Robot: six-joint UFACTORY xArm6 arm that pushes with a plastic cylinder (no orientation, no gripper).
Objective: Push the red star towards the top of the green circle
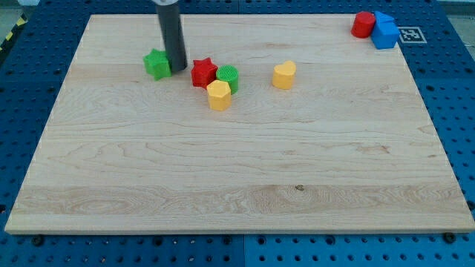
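The red star (203, 73) lies in the upper middle of the wooden board, touching the left side of the green circle (228, 77). My tip (178, 69) stands just left of the red star, a small gap away, between it and a green star (156, 64). A yellow hexagon (219, 95) sits against the lower edge of the red star and green circle.
A yellow heart (283, 75) lies right of the green circle. A red cylinder (362, 24) and blue blocks (384, 31) sit at the board's top right corner. The wooden board (237, 170) rests on a blue perforated table.
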